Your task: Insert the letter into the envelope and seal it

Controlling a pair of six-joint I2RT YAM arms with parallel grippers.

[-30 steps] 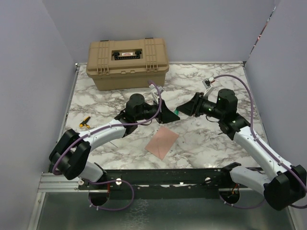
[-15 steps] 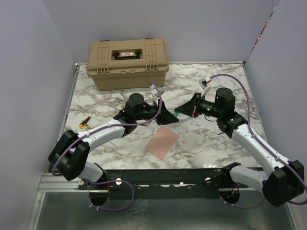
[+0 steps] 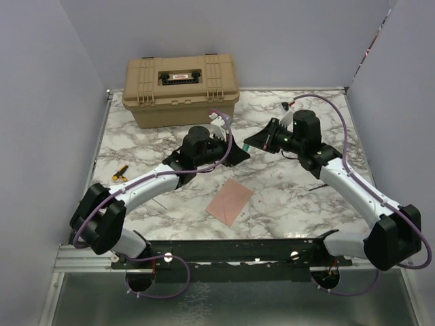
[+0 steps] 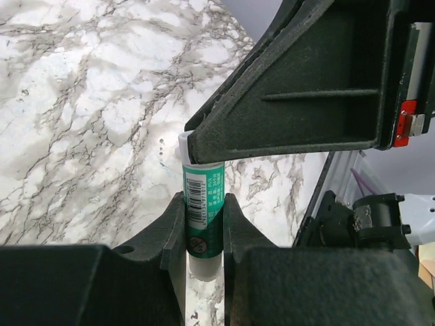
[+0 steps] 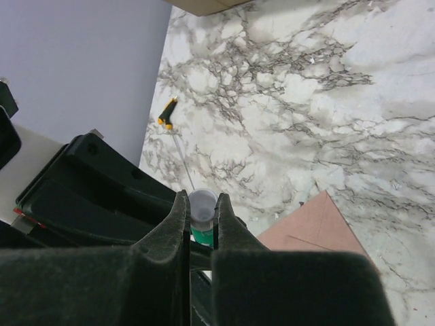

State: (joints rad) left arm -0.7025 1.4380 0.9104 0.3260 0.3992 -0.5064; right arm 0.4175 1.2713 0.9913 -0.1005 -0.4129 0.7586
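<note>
The pinkish-brown envelope [image 3: 230,200] lies flat on the marble table in front of both arms, flap side up; a corner of it shows in the right wrist view [image 5: 312,227]. No tan-orange letter is in view. My left gripper [image 4: 204,224] is shut on the green body of a glue stick [image 4: 204,204]. My right gripper [image 5: 202,210] is shut on the stick's white cap [image 5: 202,204]. The two grippers meet tip to tip above the table, behind the envelope: the left [image 3: 238,155] and the right [image 3: 253,145].
A tan toolbox [image 3: 180,88] stands at the back left of the table. A yellow-and-black screwdriver [image 3: 120,172] lies at the left, also in the right wrist view [image 5: 166,113]. Grey walls close in both sides.
Both grippers, still joined on the glue stick, have moved away from the envelope toward the back of the table. The right arm has swung further back and left.
</note>
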